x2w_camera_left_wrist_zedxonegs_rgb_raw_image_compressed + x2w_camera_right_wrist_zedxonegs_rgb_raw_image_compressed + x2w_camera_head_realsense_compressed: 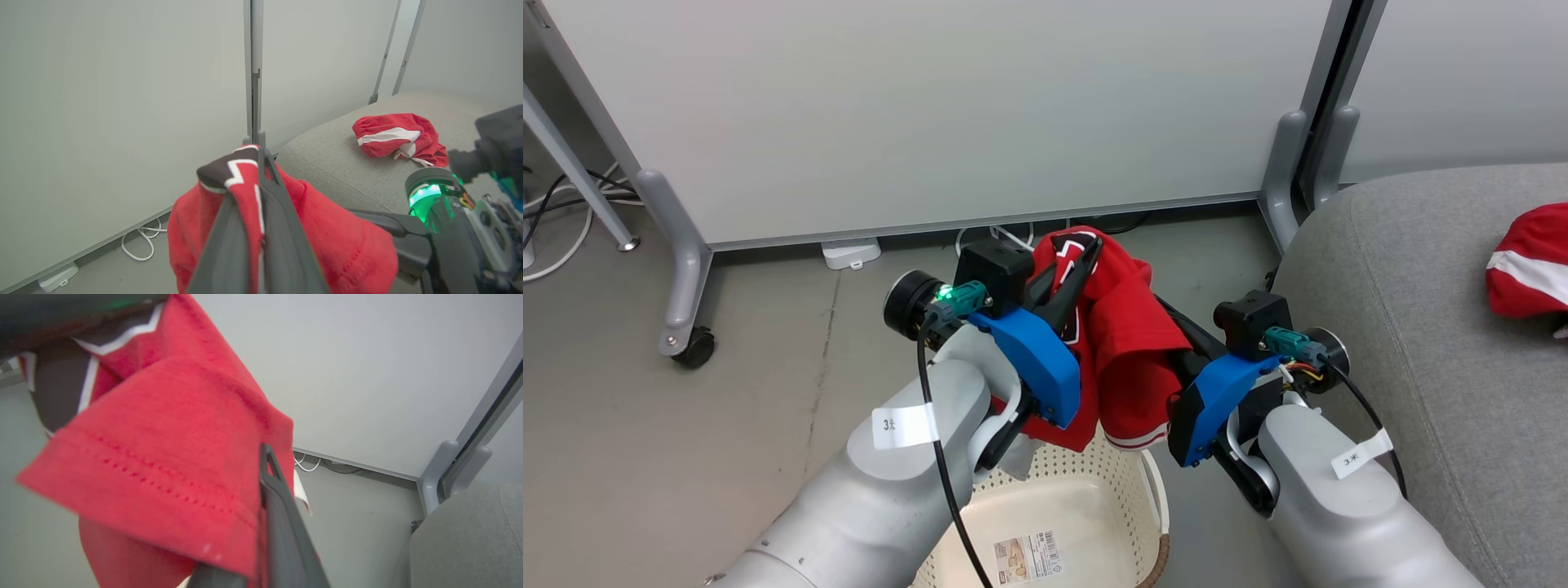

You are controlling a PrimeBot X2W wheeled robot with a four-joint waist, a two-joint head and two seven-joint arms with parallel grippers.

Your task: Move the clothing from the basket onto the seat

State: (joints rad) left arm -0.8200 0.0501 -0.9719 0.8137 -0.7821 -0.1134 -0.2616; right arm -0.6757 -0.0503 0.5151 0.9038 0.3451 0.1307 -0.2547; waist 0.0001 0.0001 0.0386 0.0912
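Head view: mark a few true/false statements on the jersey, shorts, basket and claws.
1. The left claw and right claw both grip the jersey. True.
2. A label is stuck inside the basket. True.
3. The shorts lie in the basket. False: the shorts are on the seat.
4. The jersey rests on the seat. False: it hangs between the claws, above the basket.
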